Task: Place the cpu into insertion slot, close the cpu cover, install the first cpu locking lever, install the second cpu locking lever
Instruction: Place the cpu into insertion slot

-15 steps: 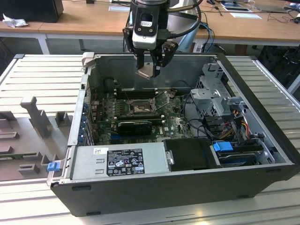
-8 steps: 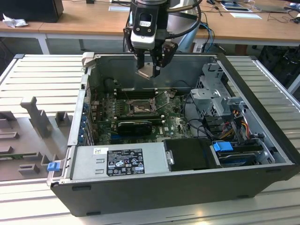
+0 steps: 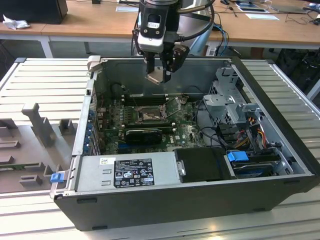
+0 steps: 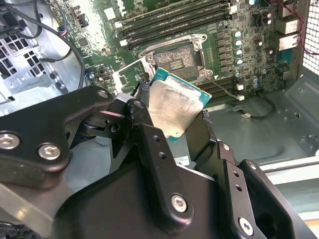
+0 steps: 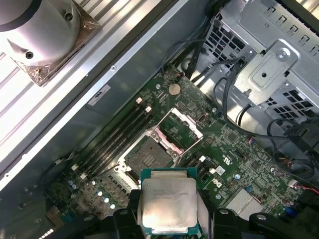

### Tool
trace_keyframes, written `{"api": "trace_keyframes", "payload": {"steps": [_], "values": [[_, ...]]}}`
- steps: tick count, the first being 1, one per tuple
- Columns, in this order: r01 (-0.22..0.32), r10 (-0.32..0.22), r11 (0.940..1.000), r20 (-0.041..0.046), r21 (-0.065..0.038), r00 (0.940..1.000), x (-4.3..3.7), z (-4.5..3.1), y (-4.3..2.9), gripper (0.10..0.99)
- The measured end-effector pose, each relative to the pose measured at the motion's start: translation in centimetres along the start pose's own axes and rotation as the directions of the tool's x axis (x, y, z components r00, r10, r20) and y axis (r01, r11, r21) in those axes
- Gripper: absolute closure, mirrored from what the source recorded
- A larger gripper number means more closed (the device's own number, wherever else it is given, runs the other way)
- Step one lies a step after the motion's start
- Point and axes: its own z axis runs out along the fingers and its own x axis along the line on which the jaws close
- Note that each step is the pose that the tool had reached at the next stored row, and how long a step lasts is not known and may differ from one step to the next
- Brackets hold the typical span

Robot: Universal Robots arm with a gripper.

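My gripper (image 3: pixel 161 70) hangs above the open computer case, shut on the cpu (image 3: pixel 156 75), a small square chip with a pale silver top and a green edge. In both wrist views the cpu (image 5: pixel 168 206) (image 4: pixel 174 107) sits pinched at its sides between the black fingers (image 4: pixel 144 124), tilted, well above the board. The insertion slot (image 5: pixel 147 159) (image 4: pixel 175 59) (image 3: pixel 150 116) lies open on the green board below, its dark centre bare. The cpu cover (image 5: pixel 182 130) stands swung up beside the slot.
Long black memory slots (image 5: pixel 117 137) run along one side of the socket. A black card (image 3: pixel 145 134) lies in front of it. A silver power supply (image 3: pixel 127 172), a metal drive cage (image 3: pixel 230 100) and loose cables (image 3: pixel 250 132) fill the case around the board.
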Motion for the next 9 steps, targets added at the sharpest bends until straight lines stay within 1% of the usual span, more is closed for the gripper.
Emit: {"api": "trace_keyframes", "payload": {"steps": [9], "values": [[-0.048,0.048,0.9989,0.0042,-0.001,0.9988,0.0,0.0,0.0,0.553]]}}
